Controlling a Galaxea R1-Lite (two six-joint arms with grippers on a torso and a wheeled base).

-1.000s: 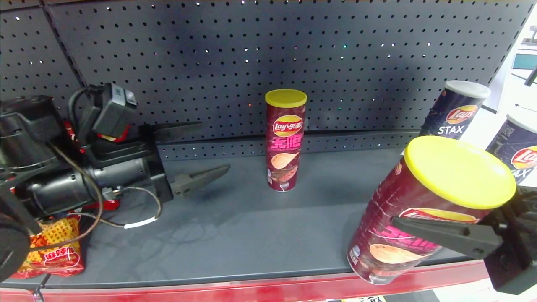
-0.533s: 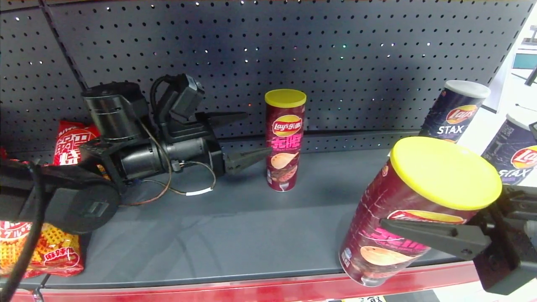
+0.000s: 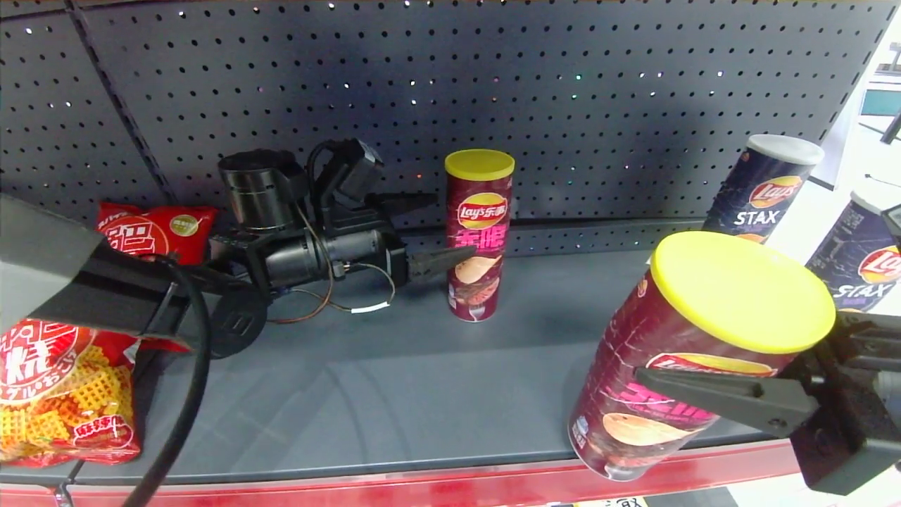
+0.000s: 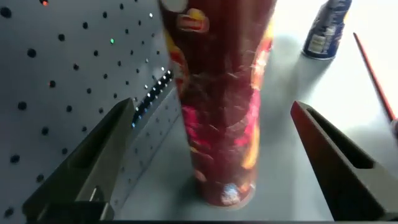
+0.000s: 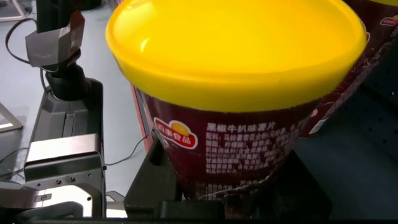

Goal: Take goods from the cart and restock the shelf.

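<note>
Glossy can [image 3: 654,394], smooth plastic lid [image 3: 742,289], matt metal shelf [image 3: 394,394]

A round logo and pink characters are being shown on the standing red can [image 3: 479,239] and on the held can [image 3: 616,394]. White letters are being carried by the blue can [image 3: 764,190], and white characters by the snack bag [image 3: 56,380].

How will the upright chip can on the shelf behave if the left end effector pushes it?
Probably tips easily: the chip can is tall and narrow on the smooth shelf. Once down, its round body would likely roll. It looks stiff, holding its cylinder shape.
</note>
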